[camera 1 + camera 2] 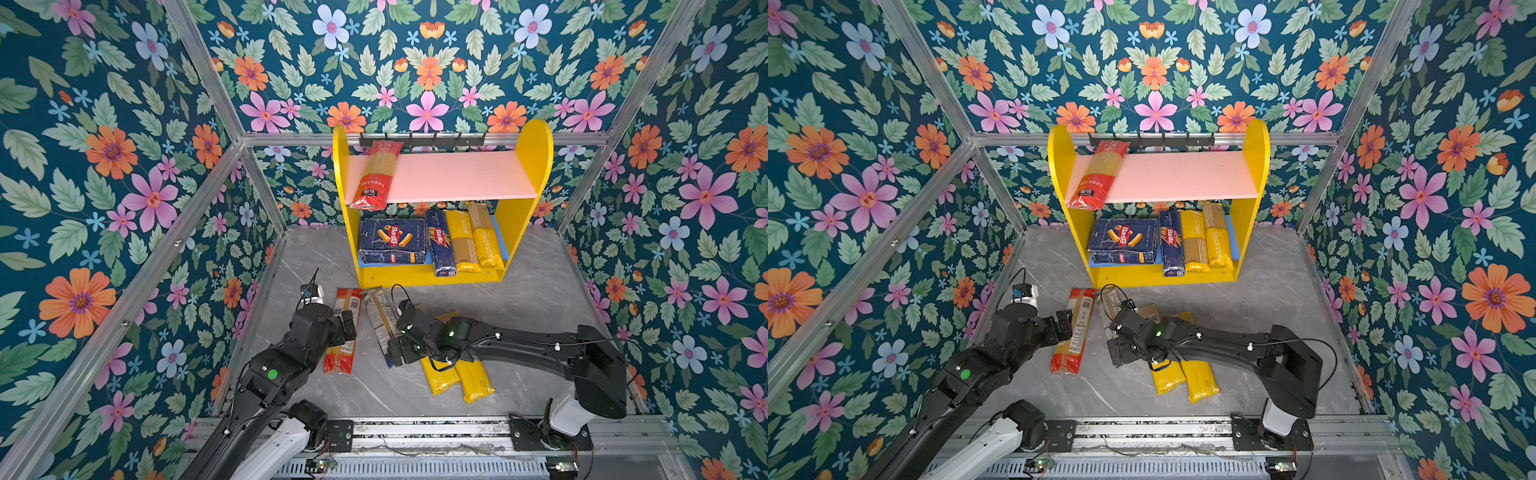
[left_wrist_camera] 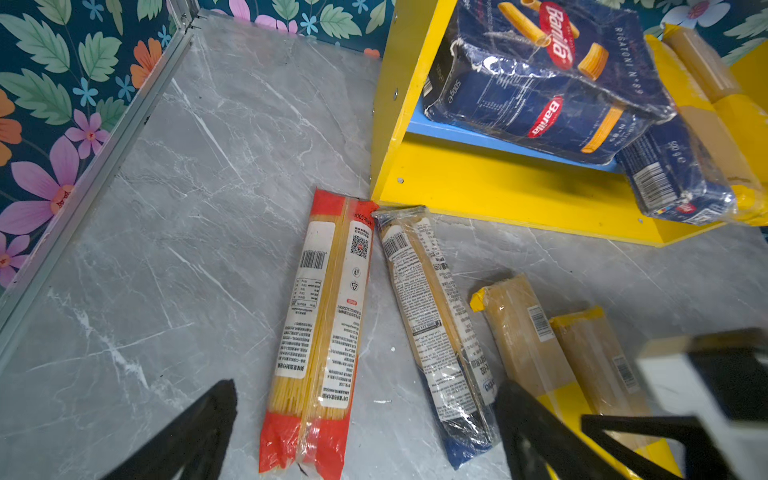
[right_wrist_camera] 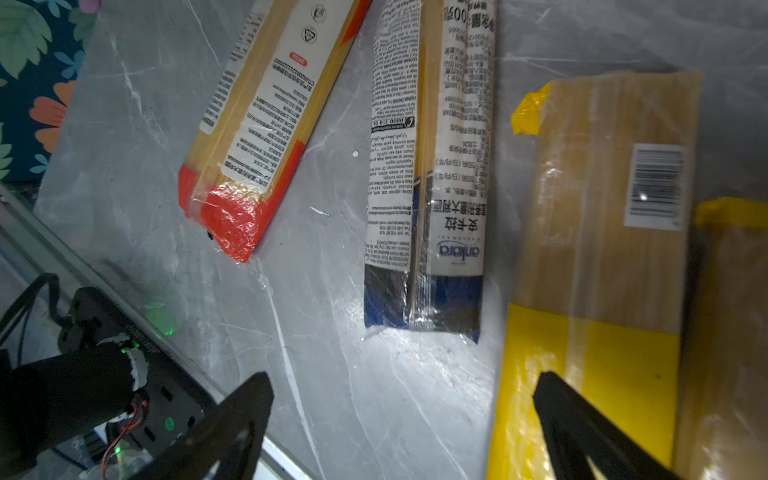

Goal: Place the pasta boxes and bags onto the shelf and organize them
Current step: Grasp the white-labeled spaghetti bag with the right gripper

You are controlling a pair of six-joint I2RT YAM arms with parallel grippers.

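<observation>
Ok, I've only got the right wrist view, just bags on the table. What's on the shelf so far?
Observer: The pink board holds one red bag, at its left end.
Operator: And below?
Observer: The blue board has a wide box, a narrow box and two yellow bags, side by side.
Operator: And the other arm?
Observer: The left gripper is open and empty, above the other red bag on the table.

place: robot lab cell | evidence: aluminium frame (image 1: pixel 286 139), floral backdrop panels (image 1: pixel 415 62)
</observation>
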